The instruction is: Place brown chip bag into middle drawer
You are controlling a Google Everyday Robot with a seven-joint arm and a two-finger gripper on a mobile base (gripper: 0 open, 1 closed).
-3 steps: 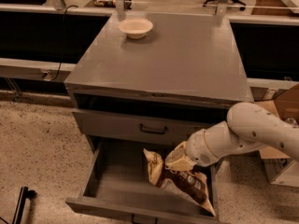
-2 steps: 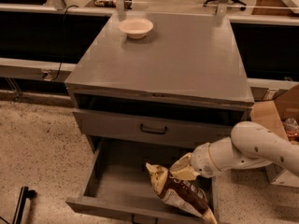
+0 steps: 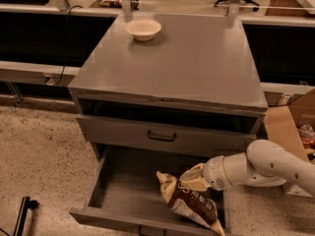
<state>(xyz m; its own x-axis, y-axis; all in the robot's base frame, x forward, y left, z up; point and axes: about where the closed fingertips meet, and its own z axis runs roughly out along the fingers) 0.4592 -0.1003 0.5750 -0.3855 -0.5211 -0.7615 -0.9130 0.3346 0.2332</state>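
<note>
Your gripper (image 3: 195, 179) hangs in the open middle drawer (image 3: 123, 191). The brown chip bag (image 3: 191, 206) lies right below the jaws, touching them, slumped at the drawer's front right. Can't tell if the jaws are clamped or let go. The bag looks light, crinkly and slippery, so I'd pinch its top seam.

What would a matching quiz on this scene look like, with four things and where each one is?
Things:
1. white bowl
2. brown chip bag
3. gripper
4. cardboard box

Places:
A. right of the cabinet
B. on the cabinet top, at the back
C. at the right of the open middle drawer
D. against the bag's upper part

Pairs: 1-B, 2-C, 3-D, 4-A
</note>
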